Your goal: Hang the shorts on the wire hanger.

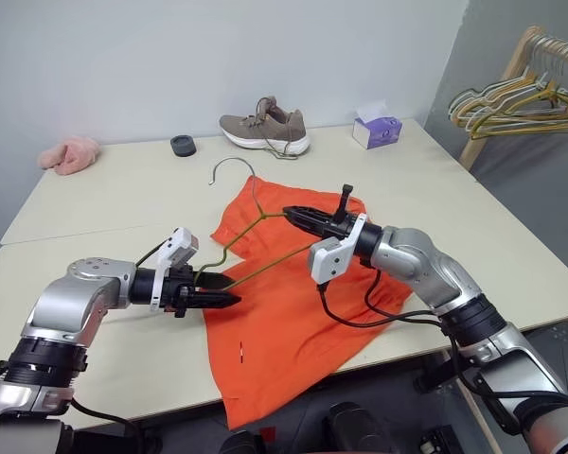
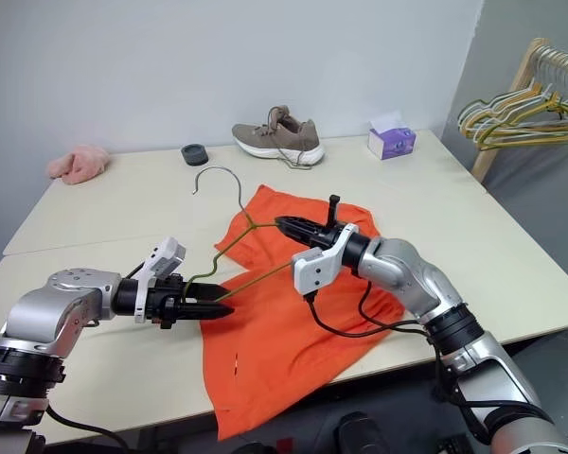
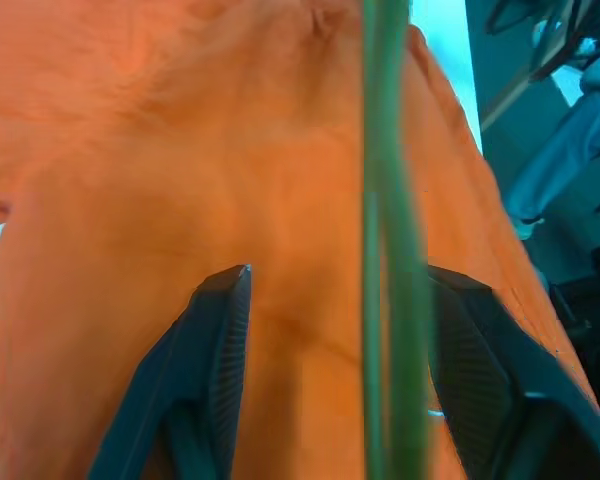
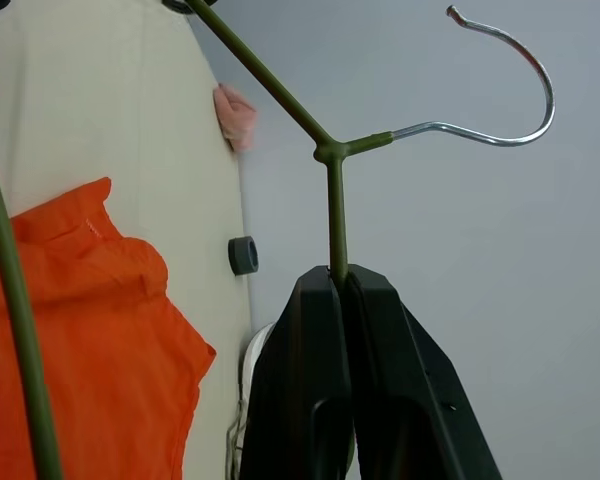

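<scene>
Surface: pale table [image 1: 511, 246] | centre: orange shorts [image 1: 293, 331] spread, draped over near edge | upper left: pink cloth [image 1: 69, 154] | top centre: dark ring [image 1: 183, 145], shoe [image 1: 265, 128] | upper right: tissue box [image 1: 377, 128]

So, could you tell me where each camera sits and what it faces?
Head eyes: look forward and down over both arms at the shorts, wire hanger and table.
Left wrist: looks along the left gripper, open around hanger wire, onto the shorts.
Right wrist: looks along the right gripper, shut on the hanger.
All views share hanger and shorts.
</scene>
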`<action>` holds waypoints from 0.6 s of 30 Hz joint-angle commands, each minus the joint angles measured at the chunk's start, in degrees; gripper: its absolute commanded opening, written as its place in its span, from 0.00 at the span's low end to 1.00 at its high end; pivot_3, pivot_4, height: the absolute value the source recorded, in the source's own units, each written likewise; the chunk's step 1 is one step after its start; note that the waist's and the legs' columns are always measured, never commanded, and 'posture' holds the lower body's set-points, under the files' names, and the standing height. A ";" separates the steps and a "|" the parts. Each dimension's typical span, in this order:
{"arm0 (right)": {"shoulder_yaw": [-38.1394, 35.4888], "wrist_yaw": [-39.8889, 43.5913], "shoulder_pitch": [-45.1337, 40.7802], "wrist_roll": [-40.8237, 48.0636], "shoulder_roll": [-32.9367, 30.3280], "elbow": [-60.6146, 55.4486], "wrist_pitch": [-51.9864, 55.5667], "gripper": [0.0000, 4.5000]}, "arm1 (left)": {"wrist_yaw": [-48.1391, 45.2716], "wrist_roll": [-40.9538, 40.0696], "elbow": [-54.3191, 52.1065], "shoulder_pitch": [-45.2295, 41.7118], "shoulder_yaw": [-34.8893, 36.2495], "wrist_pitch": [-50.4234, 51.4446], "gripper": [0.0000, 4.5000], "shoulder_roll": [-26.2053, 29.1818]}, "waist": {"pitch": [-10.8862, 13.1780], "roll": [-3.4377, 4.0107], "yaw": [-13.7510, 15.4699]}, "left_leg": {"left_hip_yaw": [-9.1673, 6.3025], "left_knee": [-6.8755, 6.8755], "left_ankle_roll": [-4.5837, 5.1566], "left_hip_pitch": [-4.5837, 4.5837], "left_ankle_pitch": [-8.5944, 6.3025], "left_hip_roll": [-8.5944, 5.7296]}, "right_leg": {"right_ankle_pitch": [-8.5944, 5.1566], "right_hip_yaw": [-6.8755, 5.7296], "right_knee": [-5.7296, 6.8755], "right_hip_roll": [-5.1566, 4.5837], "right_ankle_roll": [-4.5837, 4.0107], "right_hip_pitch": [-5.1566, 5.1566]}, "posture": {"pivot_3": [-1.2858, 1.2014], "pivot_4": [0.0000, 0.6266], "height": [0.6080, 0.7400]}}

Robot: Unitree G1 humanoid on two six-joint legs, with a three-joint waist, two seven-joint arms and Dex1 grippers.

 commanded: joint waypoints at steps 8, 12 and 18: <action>-1.94 0.47 -0.41 1.90 0.07 -3.01 0.62 0.00 | -0.47 -0.63 -1.20 -1.35 0.47 0.32 0.00 -0.38 | 0.00 0.00 -0.02 | 0.00 0.00 0.00 0.01 0.00 0.01 | 0.00 0.00 0.03 0.01 0.00 0.00 | 0.43 0.09 1.00; -1.14 1.79 0.19 1.79 -0.69 -3.74 -0.12 0.00 | -0.09 -0.56 -1.48 -1.36 0.56 0.25 0.00 -0.55 | 0.00 0.00 -0.02 | 0.00 0.00 0.00 0.02 0.00 0.01 | 0.00 0.00 0.03 0.01 0.00 0.00 | 0.43 0.09 1.00; -1.91 5.23 2.44 5.66 -1.67 -6.76 1.79 0.12 | 0.36 -0.04 -1.73 -1.17 0.54 -0.32 0.00 -0.63 | 0.00 0.00 0.00 | -0.01 0.00 0.00 0.01 0.00 0.01 | 0.00 -0.01 0.03 0.01 0.00 0.00 | 0.42 0.09 1.00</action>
